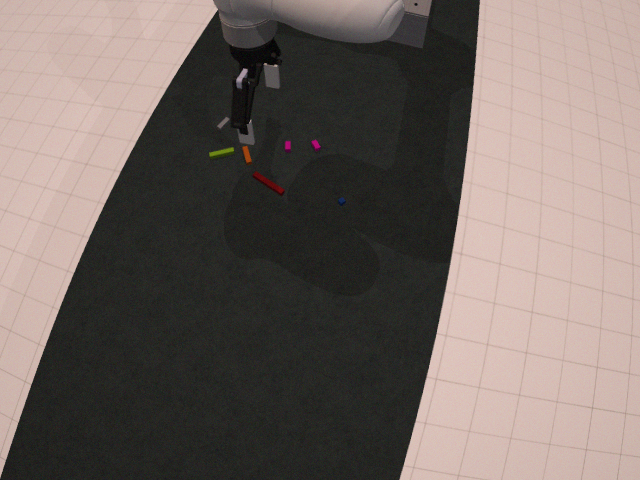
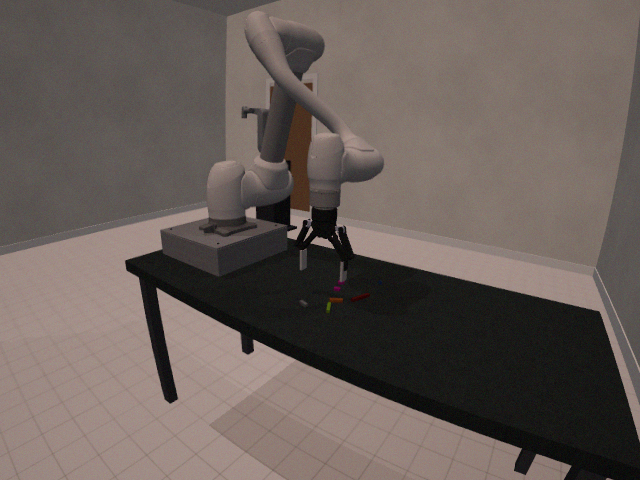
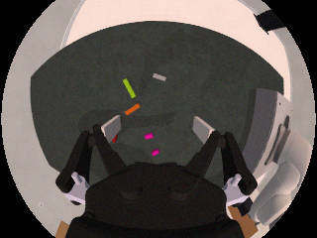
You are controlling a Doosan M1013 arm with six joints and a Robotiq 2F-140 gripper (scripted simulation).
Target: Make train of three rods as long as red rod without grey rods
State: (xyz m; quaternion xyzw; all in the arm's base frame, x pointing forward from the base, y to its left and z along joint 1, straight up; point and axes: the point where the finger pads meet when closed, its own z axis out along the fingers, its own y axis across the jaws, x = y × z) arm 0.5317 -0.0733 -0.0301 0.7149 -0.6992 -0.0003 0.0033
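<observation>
Pale floor tiles surround the dark table [image 1: 155,361], which carries the arm's grey pedestal [image 2: 180,242] at its far left end in the exterior view. From the arm the pincer [image 2: 322,267] hangs above the table top, its two fingers spread as wide as they go and holding nothing.

In the top view seven rods lie apart from one another. The red rod [image 1: 268,183] lies slantwise near the middle of the group. Just up from its left end is the orange rod [image 1: 247,154], and left of that the lime rod [image 1: 221,152]. A grey rod [image 1: 222,122] lies further up and left, beside the lower finger [image 1: 246,135]. To the right of the orange rod sit two magenta rods [image 1: 287,146] [image 1: 315,145], side by side but not touching. The blue rod [image 1: 341,201] lies well apart, down and to the right. No rods are joined end to end.
</observation>
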